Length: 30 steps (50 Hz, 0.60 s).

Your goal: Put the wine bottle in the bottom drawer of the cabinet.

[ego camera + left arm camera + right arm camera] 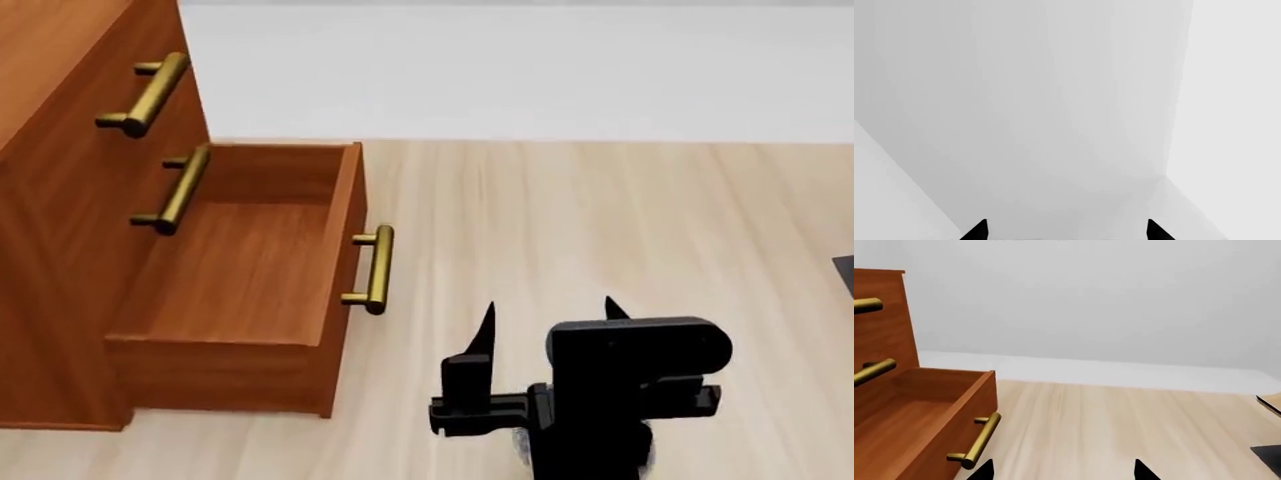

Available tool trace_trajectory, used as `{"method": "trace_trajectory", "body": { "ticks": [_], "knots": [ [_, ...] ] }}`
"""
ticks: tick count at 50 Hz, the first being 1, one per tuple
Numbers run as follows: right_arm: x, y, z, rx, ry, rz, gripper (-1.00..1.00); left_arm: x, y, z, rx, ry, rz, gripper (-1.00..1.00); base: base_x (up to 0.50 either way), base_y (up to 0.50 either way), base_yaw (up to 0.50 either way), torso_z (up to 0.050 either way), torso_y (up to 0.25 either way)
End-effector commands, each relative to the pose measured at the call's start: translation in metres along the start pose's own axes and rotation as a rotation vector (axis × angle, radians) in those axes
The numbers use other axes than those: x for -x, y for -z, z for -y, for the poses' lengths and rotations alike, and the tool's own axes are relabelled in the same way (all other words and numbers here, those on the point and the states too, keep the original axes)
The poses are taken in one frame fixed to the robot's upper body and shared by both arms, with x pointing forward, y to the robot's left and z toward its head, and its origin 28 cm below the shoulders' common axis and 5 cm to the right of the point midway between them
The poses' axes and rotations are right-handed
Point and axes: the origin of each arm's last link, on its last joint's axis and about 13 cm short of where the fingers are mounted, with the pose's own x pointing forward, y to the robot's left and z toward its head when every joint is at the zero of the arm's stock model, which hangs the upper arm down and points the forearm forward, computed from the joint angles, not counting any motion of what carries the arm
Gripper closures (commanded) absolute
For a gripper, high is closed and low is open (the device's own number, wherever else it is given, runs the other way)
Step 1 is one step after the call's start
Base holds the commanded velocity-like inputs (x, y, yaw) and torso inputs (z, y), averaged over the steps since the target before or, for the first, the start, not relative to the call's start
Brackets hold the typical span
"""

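Note:
The wine bottle is out of view in every frame. The reddish-brown cabinet (60, 160) stands at the left, with its bottom drawer (344, 235) pulled out and nothing inside. The drawer's brass handle (375, 270) faces right. My right gripper (550, 312) is open and empty over the floor, to the right of that handle. The right wrist view shows the same bottom drawer (977, 400) and its handle (981, 440) close by one tip of the right gripper (1062, 470). My left gripper (1067, 230) is open with nothing between its tips and faces only pale grey walls.
The two upper drawer fronts (120, 130) are closed, with brass handles sticking out. Pale wood floor (601, 220) runs back to a white wall (534, 70). A dark object (845, 272) juts in at the right edge, and the dark object (1269, 457) also shows in the right wrist view.

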Motion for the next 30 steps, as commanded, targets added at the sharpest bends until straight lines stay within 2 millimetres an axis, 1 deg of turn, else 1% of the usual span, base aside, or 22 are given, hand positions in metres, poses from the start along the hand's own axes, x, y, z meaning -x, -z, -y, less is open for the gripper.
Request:
{"method": "trace_trajectory", "body": {
  "ticks": [1,18,22,30],
  "knots": [
    [0.0002,-0.0023,0.0000,0.009,0.002,0.011,-1.00,0.0000,0.0000,0.0005,-0.003,0.002,-0.004,-1.00,0.22,0.04,0.00,0.000,0.000],
    [-0.0010,0.0009,0.0007,0.014,0.003,0.014,-1.00,0.0000,0.0003,0.0009,-0.003,0.005,-0.010,-1.00,0.23,0.10,0.00,0.000,0.001],
    [-0.0007,-0.0023,0.0011,0.009,0.006,0.022,-1.00,0.0001,0.0002,0.0010,-0.002,0.005,-0.009,-1.00,0.23,0.13,0.00,0.000,0.000],
    [-0.0009,-0.0014,0.0033,-0.012,0.015,0.016,-1.00,0.0001,0.0004,0.0007,-0.002,0.010,-0.012,-1.00,0.25,0.06,0.00,0.000,0.000]
  ]
}}
